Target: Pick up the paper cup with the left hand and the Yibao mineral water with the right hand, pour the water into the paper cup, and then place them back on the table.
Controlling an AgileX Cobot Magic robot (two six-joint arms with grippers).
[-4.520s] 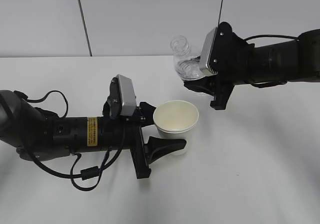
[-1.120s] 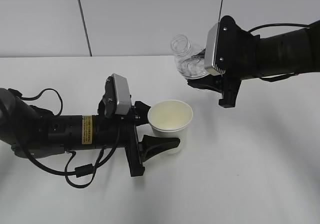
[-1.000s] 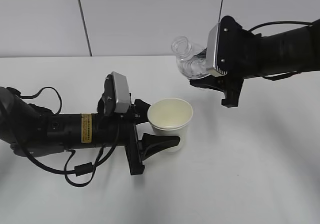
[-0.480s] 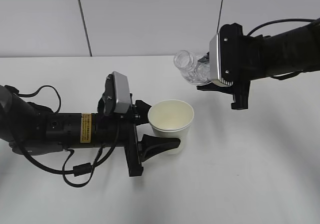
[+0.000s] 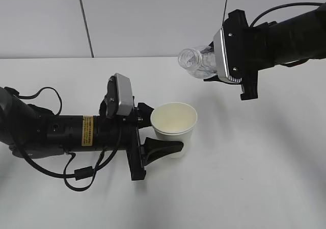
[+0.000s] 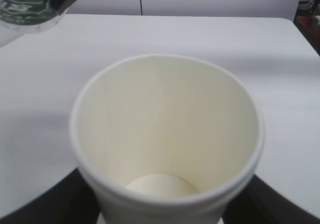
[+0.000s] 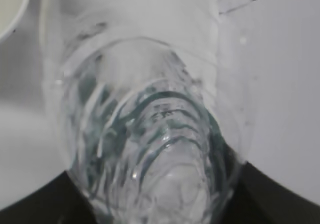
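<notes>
Exterior view: right hand (image 5: 232,81) pinches the Yibao mineral water (image 5: 199,63), tipped mouth-down toward the paper cup (image 5: 175,128), which the left hand (image 5: 153,137) clasps, apparently just above the table (image 5: 254,178), ready to catch the pour.

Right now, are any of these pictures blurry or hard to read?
Exterior view: sharp, evenly lit, soft shadows on the table. Left wrist view: the paper cup fairly clear, the background soft. Right wrist view: the Yibao mineral water fills the frame, blurred, distorted through the clear plastic.
</notes>
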